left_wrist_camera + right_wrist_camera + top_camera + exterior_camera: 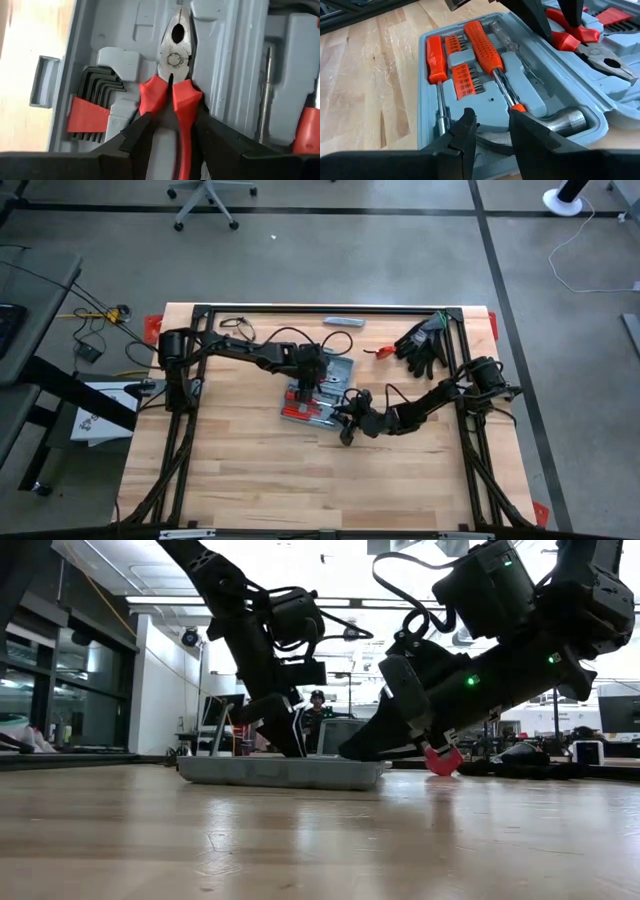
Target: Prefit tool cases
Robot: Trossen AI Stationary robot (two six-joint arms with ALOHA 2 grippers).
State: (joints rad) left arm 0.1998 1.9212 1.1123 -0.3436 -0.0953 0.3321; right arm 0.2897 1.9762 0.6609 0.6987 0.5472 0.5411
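Case [318, 392] lies open mid-counter [250, 480], tools seated in moulded slots. Your left hand [172, 125] pinches the pliers [175, 60] by the red handles, likely to press them into their slot. Right hand [492, 132] is spread over the case's near end, by the hammer [565, 120], holding nothing. Bare counter in front; gloves [425, 340] and grey bar [343, 322] lie behind, well apart.

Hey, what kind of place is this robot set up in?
Probably a robotics lab or workshop: a wooden table on a taped concrete floor, office chairs nearby, and monitors in the room behind.
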